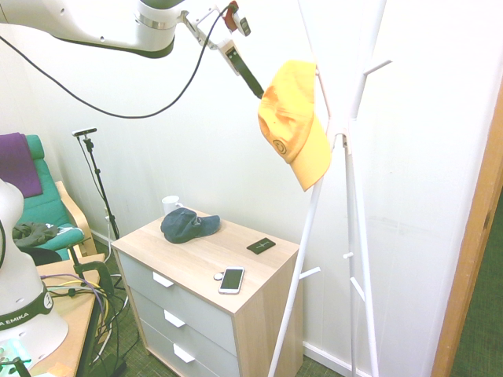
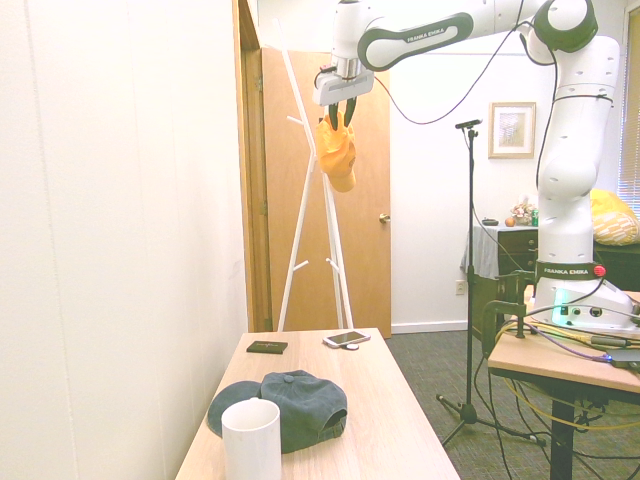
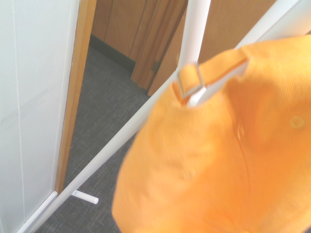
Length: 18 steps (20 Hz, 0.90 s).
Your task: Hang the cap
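While the orange-yellow cap (image 1: 292, 118) hangs on a peg of the white coat stand (image 1: 351, 228), its crown lies against the stand's poles and its brim points down and toward them; a small dark round emblem shows on the front panel. Close up in the wrist view, the cap's back strap with its metal buckle (image 3: 190, 83) loops round one white pole of the stand, and the fabric fills most of that picture, somewhat blurred. The gripper (image 1: 253, 82) sits just beside the cap on the side away from the stand, its dark fingers slanting down toward the crown; in the second exterior view the two fingers (image 2: 334, 116) stand a little apart over the top of the cap, and whether they touch the fabric I cannot tell. Below the stand and to the arm's side of it stands a light wood dresser (image 1: 267, 283) with grey drawers; on its top lie a dark blue-grey cap (image 1: 189, 225), a white mug (image 1: 171, 204) beyond it near the wall, a flat black item (image 1: 261, 246), and a white phone (image 1: 231, 280) near the front edge with a small round thing just beside it. Behind the stand is a wooden door (image 2: 365, 200).
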Each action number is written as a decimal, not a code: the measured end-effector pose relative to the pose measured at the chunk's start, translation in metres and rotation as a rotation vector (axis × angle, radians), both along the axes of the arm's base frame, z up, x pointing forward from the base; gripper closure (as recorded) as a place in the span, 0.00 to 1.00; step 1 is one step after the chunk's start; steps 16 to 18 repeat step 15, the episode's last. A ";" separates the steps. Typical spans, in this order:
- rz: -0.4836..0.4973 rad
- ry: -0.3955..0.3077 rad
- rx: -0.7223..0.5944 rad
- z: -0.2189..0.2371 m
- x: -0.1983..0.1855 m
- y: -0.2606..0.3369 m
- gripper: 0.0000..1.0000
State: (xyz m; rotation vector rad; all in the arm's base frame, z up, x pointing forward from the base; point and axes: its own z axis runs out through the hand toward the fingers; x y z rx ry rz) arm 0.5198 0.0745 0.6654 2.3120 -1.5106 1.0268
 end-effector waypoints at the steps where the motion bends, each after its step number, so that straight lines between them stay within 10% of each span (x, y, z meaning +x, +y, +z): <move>1: 0.003 -0.001 0.009 0.000 0.000 0.001 0.00; 12: 0.312 0.264 0.328 -0.050 0.002 0.030 0.00; 18: 0.329 0.361 0.365 -0.073 0.006 0.030 0.00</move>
